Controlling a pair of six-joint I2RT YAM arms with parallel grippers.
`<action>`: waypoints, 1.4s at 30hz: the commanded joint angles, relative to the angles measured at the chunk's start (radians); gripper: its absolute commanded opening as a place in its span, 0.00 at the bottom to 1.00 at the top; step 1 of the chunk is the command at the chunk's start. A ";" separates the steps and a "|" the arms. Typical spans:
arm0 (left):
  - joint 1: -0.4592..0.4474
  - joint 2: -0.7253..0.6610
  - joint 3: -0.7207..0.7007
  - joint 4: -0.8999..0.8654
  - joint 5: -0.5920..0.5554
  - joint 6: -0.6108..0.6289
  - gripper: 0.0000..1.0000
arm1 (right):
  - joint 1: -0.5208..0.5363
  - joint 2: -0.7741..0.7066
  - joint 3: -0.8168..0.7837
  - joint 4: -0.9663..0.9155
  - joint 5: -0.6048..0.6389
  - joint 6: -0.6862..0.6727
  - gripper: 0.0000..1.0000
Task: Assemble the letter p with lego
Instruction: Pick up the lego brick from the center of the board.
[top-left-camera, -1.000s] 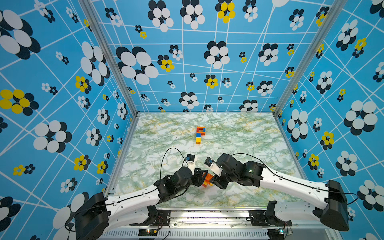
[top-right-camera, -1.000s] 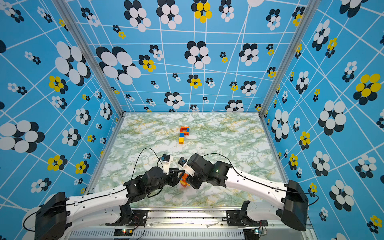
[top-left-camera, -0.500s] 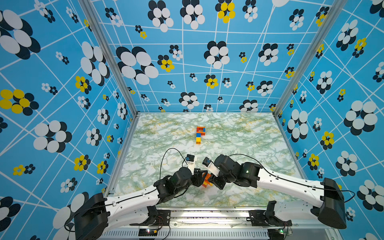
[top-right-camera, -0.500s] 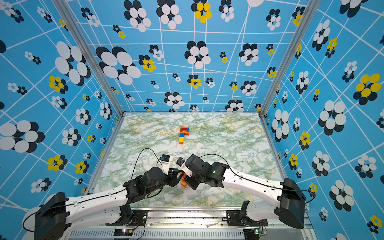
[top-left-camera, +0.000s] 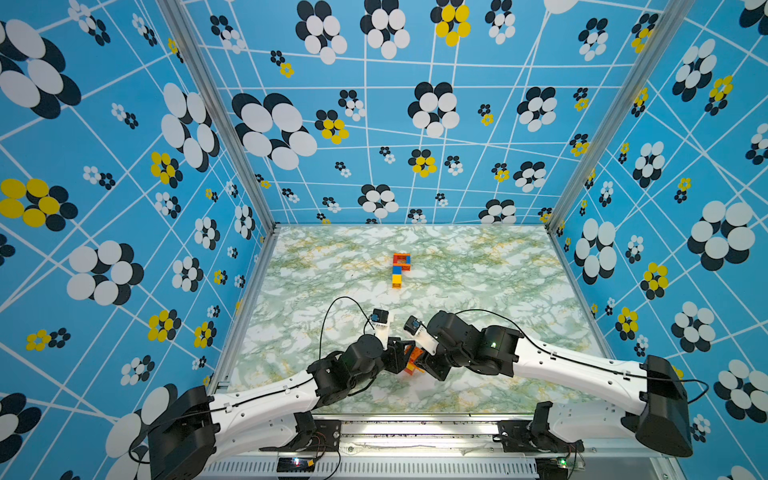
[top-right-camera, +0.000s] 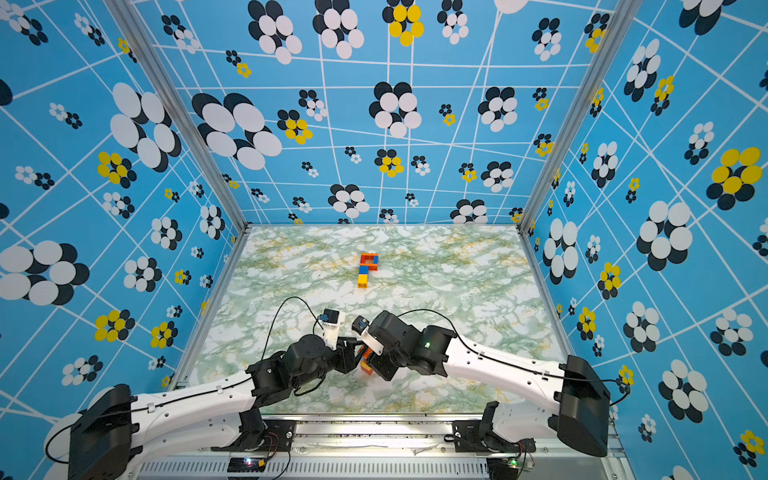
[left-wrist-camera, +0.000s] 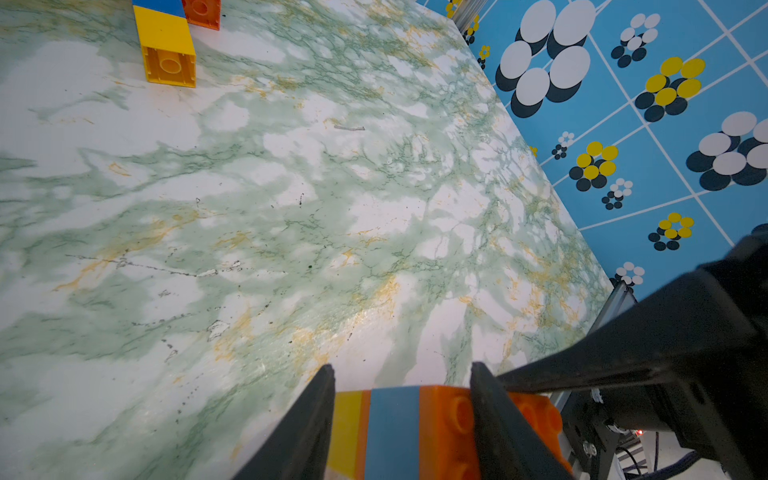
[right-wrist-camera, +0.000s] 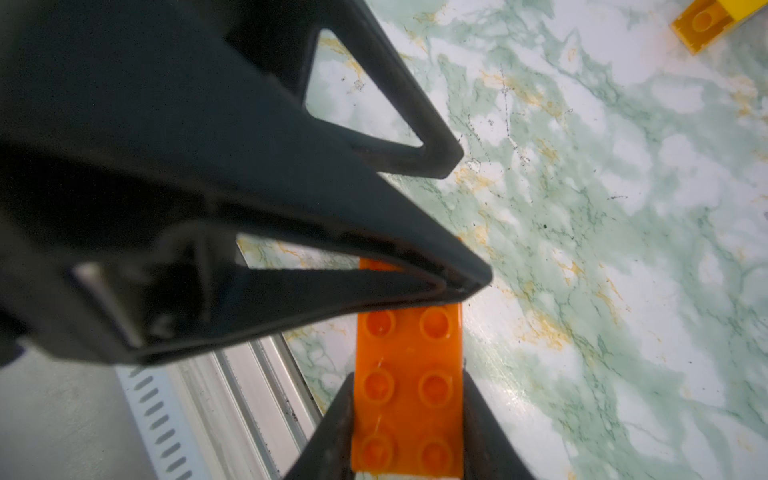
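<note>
**Shared grip risk**

Near centre, my left gripper (left-wrist-camera: 402, 369), part-closed, pinches the yellow-blue-orange stack (left-wrist-camera: 392, 432); my right gripper (right-wrist-camera: 408, 376) clamps its long orange brick (right-wrist-camera: 409, 328). Skewed pressure could pop the stack apart. The P-shaped build (top-left-camera: 400, 268) lies far centre.

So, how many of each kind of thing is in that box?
Robot arms: 2, left arm and right arm
Lego clusters: 2, table cluster and held cluster between left end effector and right end effector
Total: 4
</note>
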 joint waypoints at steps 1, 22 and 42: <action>-0.003 0.020 -0.049 -0.177 -0.029 0.011 0.53 | 0.009 -0.014 -0.022 -0.009 0.010 0.005 0.43; 0.007 -0.034 -0.034 -0.177 -0.018 0.020 0.63 | 0.009 -0.055 -0.032 0.028 0.021 0.029 0.25; 0.276 -0.303 -0.085 -0.043 0.360 0.379 0.83 | -0.126 -0.227 -0.090 0.076 -0.082 0.304 0.14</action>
